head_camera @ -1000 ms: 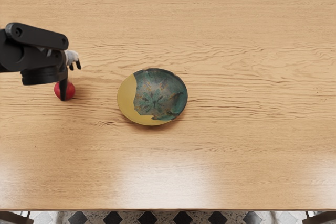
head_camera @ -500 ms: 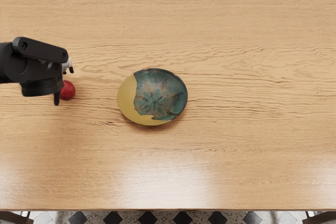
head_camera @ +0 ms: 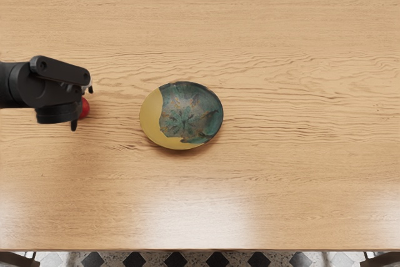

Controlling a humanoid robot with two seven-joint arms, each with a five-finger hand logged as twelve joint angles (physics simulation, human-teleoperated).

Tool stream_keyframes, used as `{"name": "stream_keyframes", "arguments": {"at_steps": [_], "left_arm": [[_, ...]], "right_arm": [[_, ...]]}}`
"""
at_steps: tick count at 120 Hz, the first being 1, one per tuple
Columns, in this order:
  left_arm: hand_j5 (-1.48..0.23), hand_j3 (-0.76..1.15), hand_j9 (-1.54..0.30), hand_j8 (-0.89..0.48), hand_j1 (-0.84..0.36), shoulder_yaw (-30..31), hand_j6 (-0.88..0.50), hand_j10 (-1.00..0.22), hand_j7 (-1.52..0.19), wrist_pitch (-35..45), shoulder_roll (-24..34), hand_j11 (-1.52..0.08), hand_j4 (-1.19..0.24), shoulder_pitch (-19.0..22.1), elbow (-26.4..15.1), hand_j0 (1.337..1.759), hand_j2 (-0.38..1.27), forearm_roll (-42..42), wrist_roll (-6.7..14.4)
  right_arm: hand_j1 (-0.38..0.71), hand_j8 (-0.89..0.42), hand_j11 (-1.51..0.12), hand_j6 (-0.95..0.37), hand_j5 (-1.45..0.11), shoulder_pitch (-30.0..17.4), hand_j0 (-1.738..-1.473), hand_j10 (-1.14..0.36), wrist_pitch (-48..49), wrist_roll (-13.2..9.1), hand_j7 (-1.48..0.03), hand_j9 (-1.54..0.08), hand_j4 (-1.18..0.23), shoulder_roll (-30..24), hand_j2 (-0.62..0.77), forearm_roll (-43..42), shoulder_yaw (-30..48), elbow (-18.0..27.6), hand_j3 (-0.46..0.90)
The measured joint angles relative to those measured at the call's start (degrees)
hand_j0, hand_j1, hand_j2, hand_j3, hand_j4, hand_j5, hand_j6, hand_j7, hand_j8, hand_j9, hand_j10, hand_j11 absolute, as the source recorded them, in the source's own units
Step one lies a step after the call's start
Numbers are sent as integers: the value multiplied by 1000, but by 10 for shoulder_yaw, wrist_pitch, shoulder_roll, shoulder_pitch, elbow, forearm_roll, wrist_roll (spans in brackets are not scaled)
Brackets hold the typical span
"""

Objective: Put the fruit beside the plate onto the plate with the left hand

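Left hand (head_camera: 59, 92) sits over the left part of the table (head_camera: 281, 186). Its black arm comes in from the left edge, about midway between the far and near edges. In the head view the dark bulk of the hand covers most of the fruit (head_camera: 84, 108), and only a red sliver shows at the hand's right side. Hand and fruit overlap in the picture. Whether the hand is closed on the fruit or only poised over it cannot be told from this angle.

The fruit is left of the plate (head_camera: 148, 117) and clearly apart from it, with bare wood between the two, so it is not yet on the plate. The plate lies flat a little left of the table's middle. It is round, with a plain yellow patch along its left side and a blue-green leafy pattern over the rest. Past the near edge a strip of black-and-white checked floor (head_camera: 134, 259) shows.
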Motion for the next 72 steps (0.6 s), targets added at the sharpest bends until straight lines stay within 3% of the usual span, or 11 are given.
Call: {"name": "stream_keyframes", "arguments": {"at_steps": [72], "left_arm": [[-448,0,-448,-345,-64,-1,-345,-345,-448,0,-5,-448,-345,17,20,1658,70,-2,-24]], "right_arm": [[-318,-26,-34,-26,-34,0,-1658,-26,0,0,-33,-34,-26,0,-5,0,0,0,0]]}}
